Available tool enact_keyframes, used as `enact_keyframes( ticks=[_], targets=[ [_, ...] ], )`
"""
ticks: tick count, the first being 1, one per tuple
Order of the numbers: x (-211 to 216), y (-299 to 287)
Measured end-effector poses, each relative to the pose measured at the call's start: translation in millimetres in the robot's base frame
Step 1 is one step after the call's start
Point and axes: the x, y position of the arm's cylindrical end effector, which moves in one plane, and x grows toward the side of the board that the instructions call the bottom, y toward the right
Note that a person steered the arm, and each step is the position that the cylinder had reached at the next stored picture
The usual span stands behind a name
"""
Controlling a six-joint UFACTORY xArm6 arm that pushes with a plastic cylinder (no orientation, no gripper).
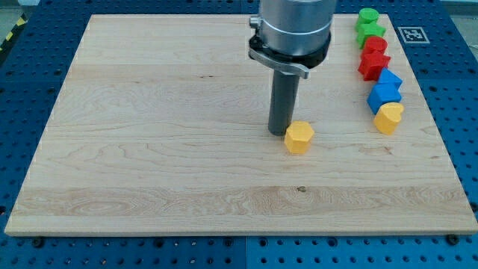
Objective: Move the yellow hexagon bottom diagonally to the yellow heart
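The yellow hexagon (299, 138) lies on the wooden board (149, 134), right of centre. The yellow heart (388, 117) lies near the board's right edge, up and to the right of the hexagon. My tip (281, 132) is the lower end of the dark rod, and it stands just left of the hexagon, touching or almost touching its left side.
A column of blocks runs down the right edge above the heart: a green cylinder (367, 16), a green star (370, 32), a red block (375, 46), a red star (373, 65), a blue block (389, 78) and a blue hexagon (384, 96).
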Motion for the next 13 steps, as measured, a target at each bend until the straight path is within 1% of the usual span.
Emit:
enact_keyframes(
  ticks=[1, 2, 3, 4, 5, 6, 7, 8, 10, 12, 13],
  targets=[
    [4, 25],
    [15, 21],
    [37, 7],
    [68, 23],
    [60, 53],
    [54, 52],
    [41, 21],
    [30, 11],
    [26, 58],
    [26, 59],
    [26, 79]
  ],
)
